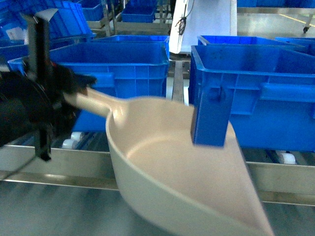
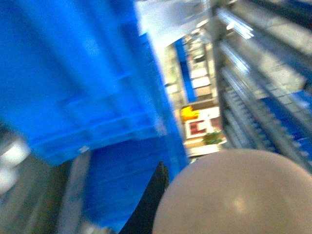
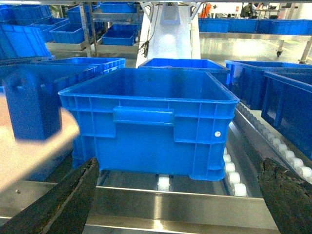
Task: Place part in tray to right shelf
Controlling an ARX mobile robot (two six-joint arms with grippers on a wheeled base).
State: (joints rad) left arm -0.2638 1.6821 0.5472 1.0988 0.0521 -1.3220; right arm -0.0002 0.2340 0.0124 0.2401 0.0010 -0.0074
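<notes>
The cream tray (image 1: 172, 187) hangs in front of the right shelf (image 1: 285, 179), tilted, its flat lip toward the lower right. My left gripper (image 1: 73, 91) is shut on the tray's handle at the left. The blue part (image 1: 211, 123) stands upright inside the tray near its far rim. In the blurred left wrist view the tray's rounded back (image 2: 239, 195) fills the lower right beside one black finger (image 2: 151, 204). My right gripper (image 3: 179, 168) is open and empty, facing the shelf's front rail (image 3: 180, 207). The part (image 3: 31, 107) and the tray (image 3: 29, 151) show at its left.
Big blue crates (image 1: 123, 69) (image 1: 266, 93) stand on the rollers behind the tray. One crate (image 3: 151, 122) sits straight ahead of my right gripper, with white rollers (image 3: 233, 175) beside it. More crates and racks fill the background.
</notes>
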